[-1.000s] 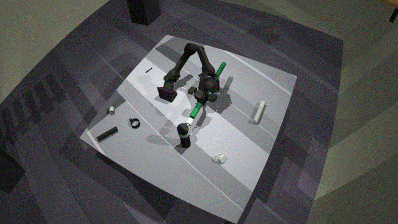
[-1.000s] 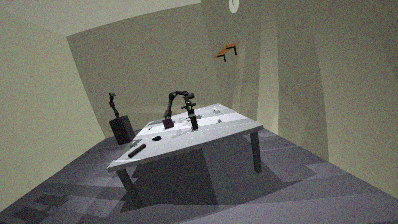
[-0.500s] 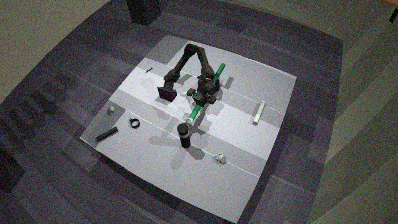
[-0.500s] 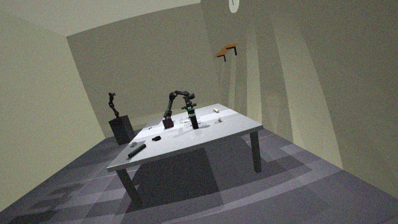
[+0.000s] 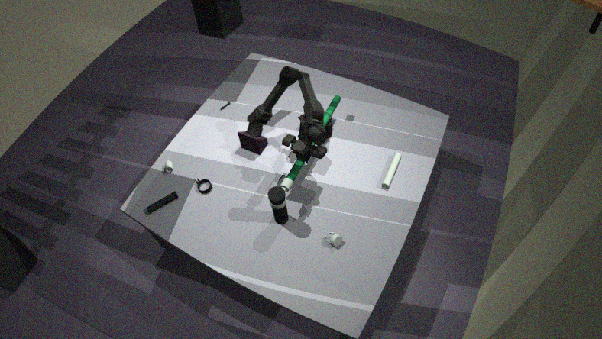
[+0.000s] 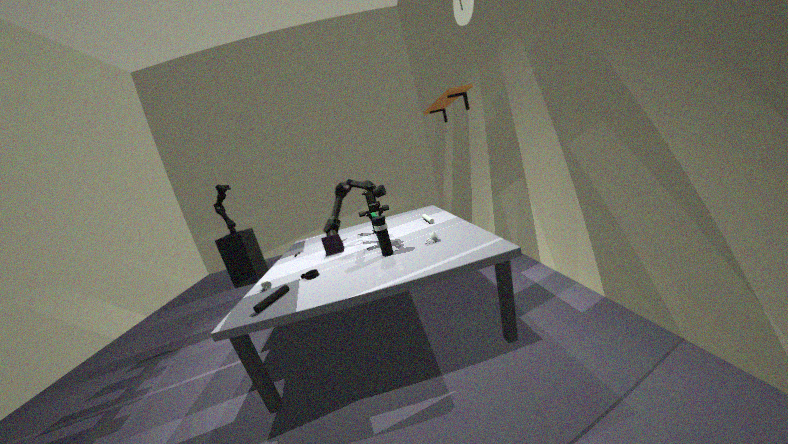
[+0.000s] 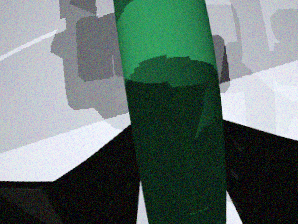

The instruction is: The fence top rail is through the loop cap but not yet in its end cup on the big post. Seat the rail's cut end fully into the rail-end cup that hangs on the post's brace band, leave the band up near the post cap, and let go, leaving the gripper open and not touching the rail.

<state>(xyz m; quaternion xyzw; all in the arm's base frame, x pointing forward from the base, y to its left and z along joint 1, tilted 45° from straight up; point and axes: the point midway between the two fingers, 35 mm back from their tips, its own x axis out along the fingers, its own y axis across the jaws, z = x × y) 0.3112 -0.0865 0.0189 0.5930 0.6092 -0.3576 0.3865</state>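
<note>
The green rail (image 5: 296, 169) (image 7: 167, 35) runs slanting above the table, from the back right toward the big post. My gripper (image 7: 170, 127) is shut on the rail, one dark finger on each side of it. The big black post (image 5: 280, 216) (image 6: 385, 243) stands upright. Its pale brace band (image 5: 278, 206) (image 6: 380, 227) sits high, just under the black post cap (image 5: 276, 193). The pale rail-end cup (image 5: 286, 183) is on the post's side facing the rail. The rail's near end meets the cup; how deep it sits I cannot tell. The loop cap is not distinguishable behind the arm.
The arm's purple base (image 5: 252, 142) (image 6: 333, 244) is left of the rail. A black ring (image 5: 204, 191), a black tube (image 5: 161, 202) (image 6: 271, 299) and a pale cap (image 5: 168, 166) lie left. A pale rod (image 5: 391, 170) and another pale cap (image 5: 335, 240) lie right.
</note>
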